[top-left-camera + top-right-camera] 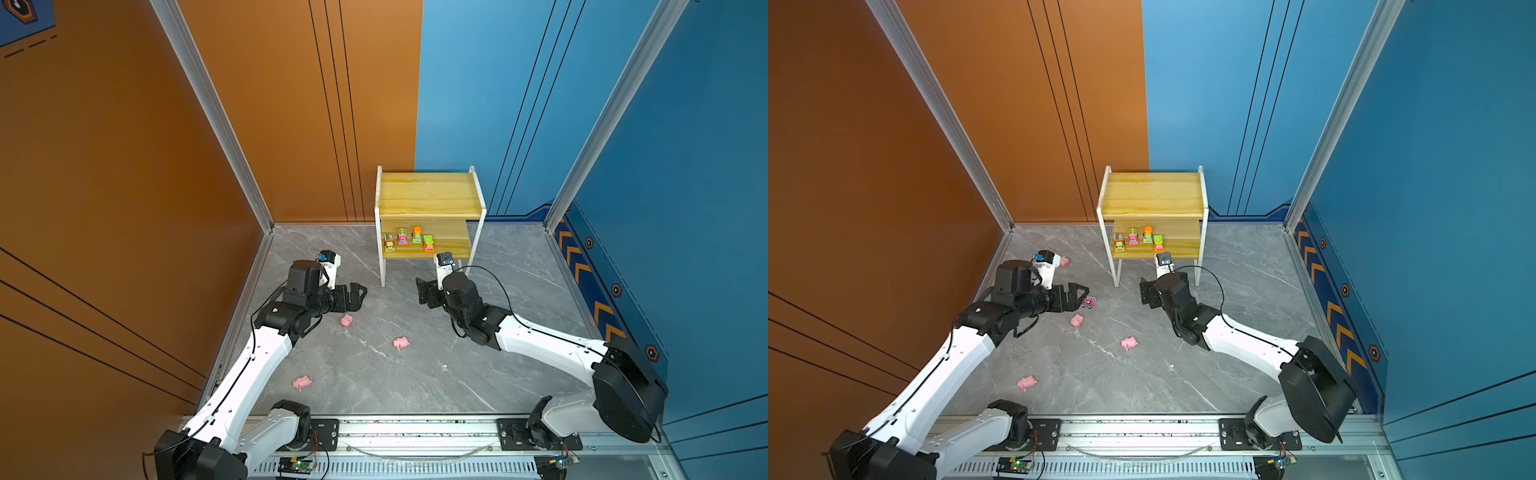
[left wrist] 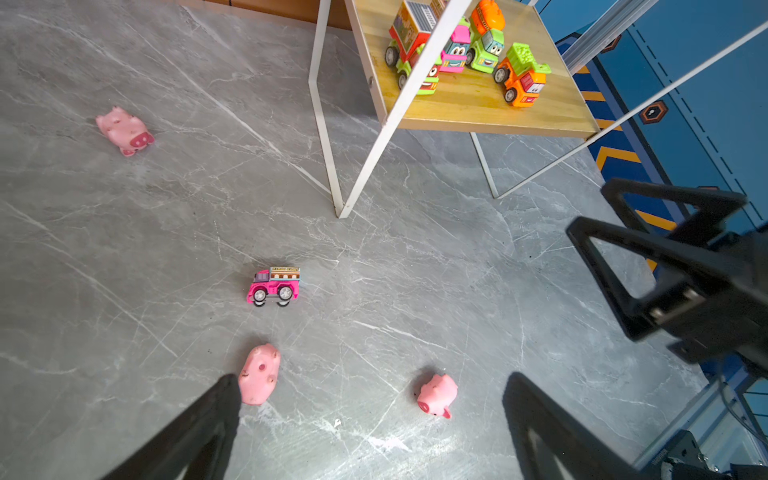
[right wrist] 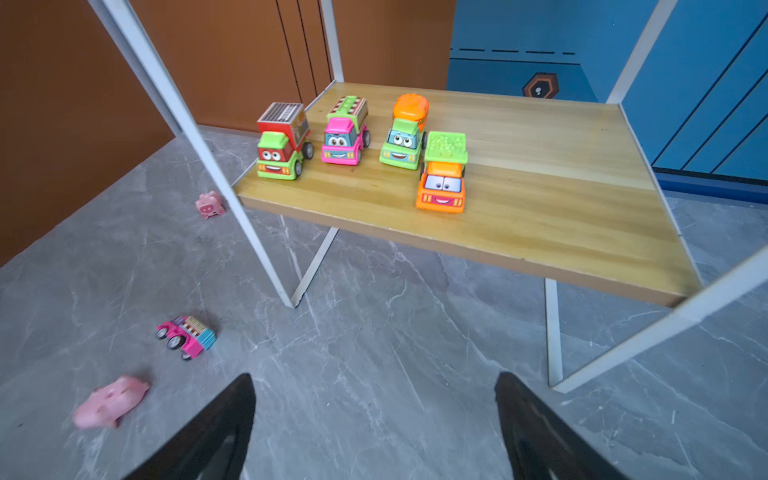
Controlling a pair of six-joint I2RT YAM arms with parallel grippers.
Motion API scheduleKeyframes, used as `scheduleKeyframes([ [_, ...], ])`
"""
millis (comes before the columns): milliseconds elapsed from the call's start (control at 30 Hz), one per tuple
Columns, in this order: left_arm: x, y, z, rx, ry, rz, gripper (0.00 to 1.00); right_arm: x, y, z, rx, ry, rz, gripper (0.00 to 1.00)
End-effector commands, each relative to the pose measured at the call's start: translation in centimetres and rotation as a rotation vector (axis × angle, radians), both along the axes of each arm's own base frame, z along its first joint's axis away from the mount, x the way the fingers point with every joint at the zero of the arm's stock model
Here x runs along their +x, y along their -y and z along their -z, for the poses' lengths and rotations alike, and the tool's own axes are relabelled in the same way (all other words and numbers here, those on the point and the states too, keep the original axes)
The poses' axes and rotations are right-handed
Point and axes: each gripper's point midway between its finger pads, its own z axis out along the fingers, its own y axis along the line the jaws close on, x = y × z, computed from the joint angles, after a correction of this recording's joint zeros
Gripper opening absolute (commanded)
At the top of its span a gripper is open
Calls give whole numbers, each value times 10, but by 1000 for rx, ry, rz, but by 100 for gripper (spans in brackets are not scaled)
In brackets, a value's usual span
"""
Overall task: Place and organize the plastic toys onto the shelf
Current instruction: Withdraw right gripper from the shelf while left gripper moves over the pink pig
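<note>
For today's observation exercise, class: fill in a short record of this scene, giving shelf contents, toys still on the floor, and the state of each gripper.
Lower board of shelf: four trucks, facing forward
Upper board: bare
Floor, trucks: one pink truck, on its side
Floor, pigs: four pink pigs
Left gripper: open, holding nothing
Right gripper: open, holding nothing

On the lower pale yellow wooden board of the white-framed two-tier shelf (image 3: 540, 199), at the middle of my top views, four boxy plastic trucks (image 3: 357, 145) stand upright, two further back, the orange one (image 3: 441, 183) and the leftmost one ahead. A fifth pink truck (image 2: 274, 286) lies on the grey floor lower left of it, among four rounded pink pigs (image 1: 1129, 343).
</note>
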Motion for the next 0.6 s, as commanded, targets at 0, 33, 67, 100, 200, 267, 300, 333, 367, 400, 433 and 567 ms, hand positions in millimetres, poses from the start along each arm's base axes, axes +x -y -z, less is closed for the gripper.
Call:
scheduleKeyframes([
  [0,4,-8,12,21,-27,-41,100,-30,14,8,-17,-41,-40,91],
  [33,5,-9,14,25,-32,-46,100,-37,18,14,-14,-63,-52,91],
  [67,6,-11,17,30,-41,-54,100,-45,22,22,-20,-92,-66,90],
  [100,7,-12,20,38,-50,-60,100,-54,25,30,-27,-120,-80,90],
  [200,9,-18,30,69,-79,-89,100,-77,35,50,-29,-186,-103,90],
  [267,11,-23,38,99,-106,-114,100,-89,42,61,-8,-223,-105,90],
  [300,11,-26,43,119,-120,-127,99,-94,44,66,0,-238,-105,90],
  [333,11,-29,48,139,-136,-139,99,-97,46,69,6,-248,-108,90],
  [367,11,-33,53,163,-151,-157,99,-101,49,74,9,-258,-111,90],
  [400,12,-37,59,187,-170,-181,99,-104,50,77,14,-263,-114,90],
  [433,12,-40,64,201,-188,-197,100,-107,51,79,16,-265,-116,90],
  [567,14,-48,86,228,-285,-267,98,-114,50,84,55,-265,-137,89],
])
